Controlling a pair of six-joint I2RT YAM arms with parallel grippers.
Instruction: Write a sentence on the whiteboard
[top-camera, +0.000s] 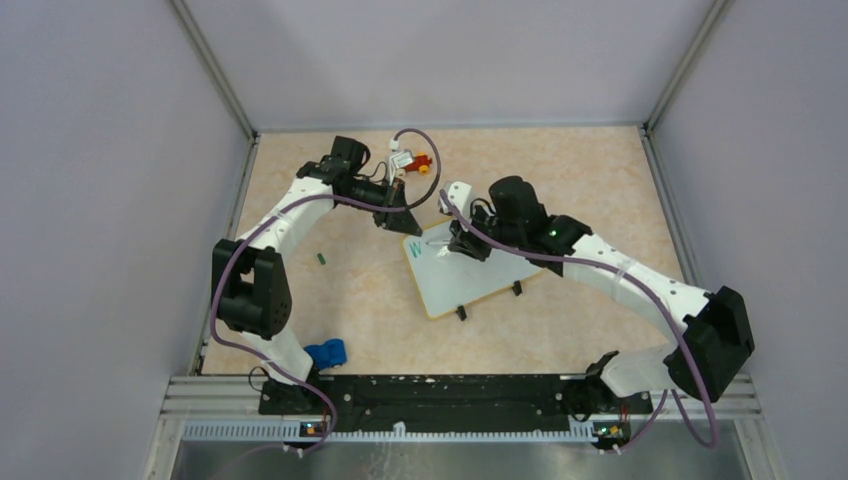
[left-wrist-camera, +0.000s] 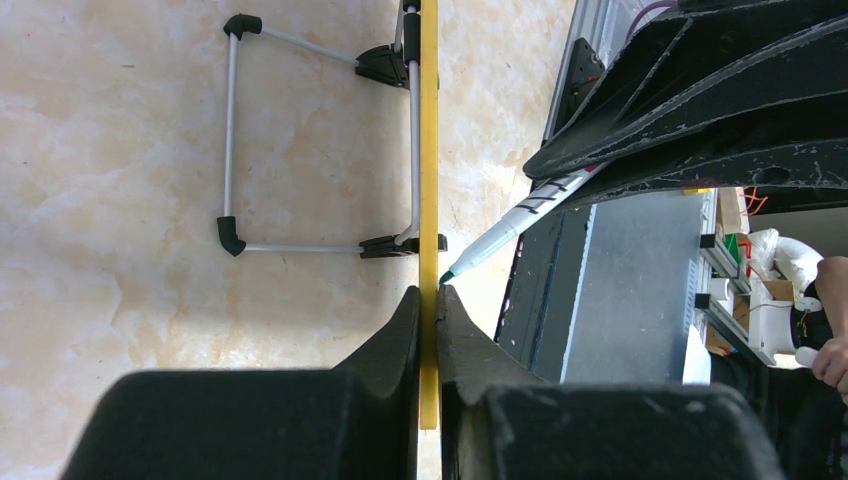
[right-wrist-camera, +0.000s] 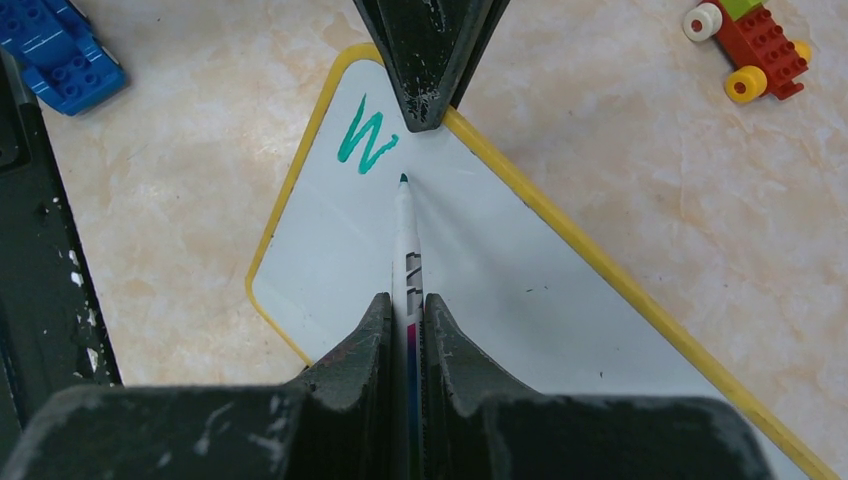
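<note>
1. The whiteboard (top-camera: 470, 275) lay approx. mid-surface (top-camera: 600, 190), between the two arms, set at an angle to the surface edges. Two black feet showed at its near rim.
2. Left jaws: pressed together on the whiteboard's yellow rim (left-wrist-camera: 429, 150) at the far corner, pinching it edge-on. In the left wrist view the rim ran straight between the fingertips (left-wrist-camera: 405, 320).
3. That view also showed a wire stand w/ black ends (left-wrist-camera: 232, 130) under the board, on the surface.
4. Right jaws: pinching a marker (right-wrist-camera: 405, 230), white barrel w/ green tip, pointing left over the white face (right-wrist-camera: 480, 280).
5. The sentence (right-wrist-camera: 365, 135): only one green letter, a "W", near the far corner, just beside where the left arm's fingertips (right-wrist-camera: 425, 100) met the rim.
6. Marker tip sat just right of the W and a bit nearer the right arm; couldn't tell whether it touched the board or hung just above.
7. Other items on the surface: red block toy w/ yellow wheels (right-wrist-camera: 750, 50) beyond the board's far side; blue block toy (top-camera: 326, 353) near the left arm's base; small dark-green bit (top-camera: 322, 258) left of the board, well apart from it.
</note>
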